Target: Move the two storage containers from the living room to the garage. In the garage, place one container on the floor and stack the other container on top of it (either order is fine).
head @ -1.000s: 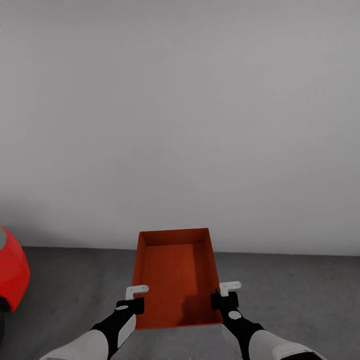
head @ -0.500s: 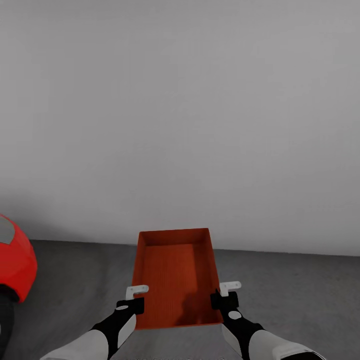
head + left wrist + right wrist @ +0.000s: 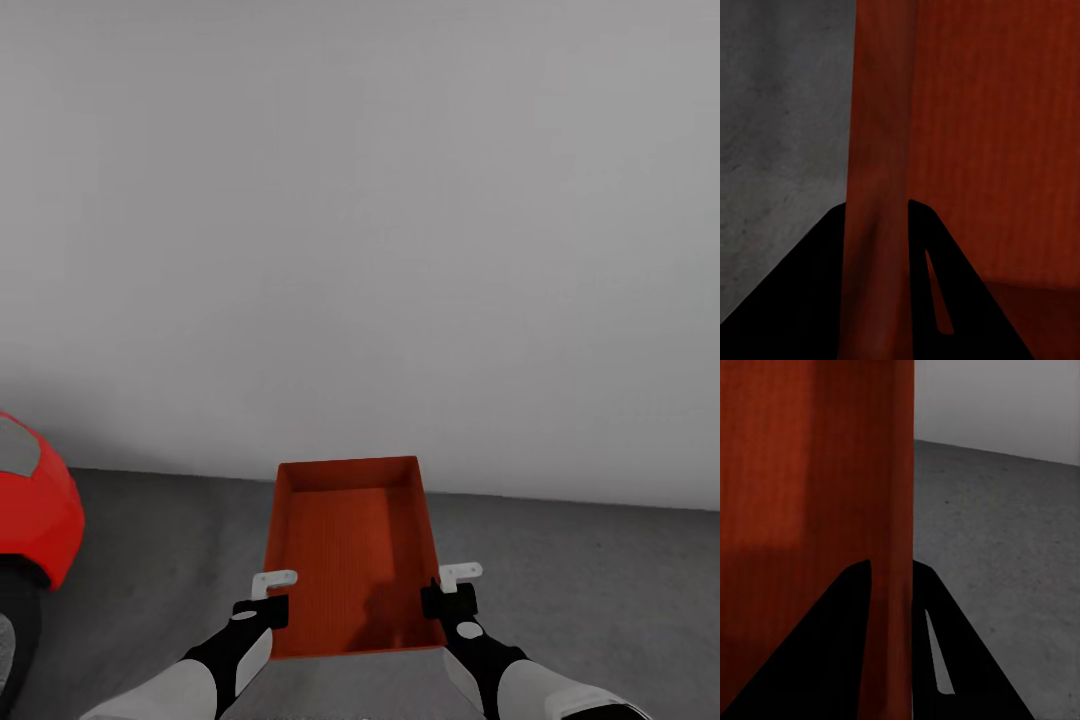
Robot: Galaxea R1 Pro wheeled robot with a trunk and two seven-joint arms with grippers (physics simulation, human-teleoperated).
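Head view: bin (image 3: 350, 555) sits level between both arms, held up in front of you, with the left gripper (image 3: 268, 592) on its left wall and the right gripper (image 3: 452, 588) on its right wall. Against a second ago the bin and arms sit at the same spot in frame, but the red car (image 3: 35, 510) has slid further into view at the left and the wall line has shifted, so that's you turning or rolling, not the load moving. You're in the garage: grey floor (image 3: 590, 590), blank wall (image 3: 360, 230). Left wrist view: jaws clamped on the bin's left wall, one finger (image 3: 825, 300) on each face, floor outside. Right wrist view: same, jaws clamped on the right wall, finger (image 3: 945, 660) outside, concrete and wall base beyond. Grip looks solid, no slip. My read: carry is basically done, next is to stop and lower this bin to the floor. The second bin isn't visible here.
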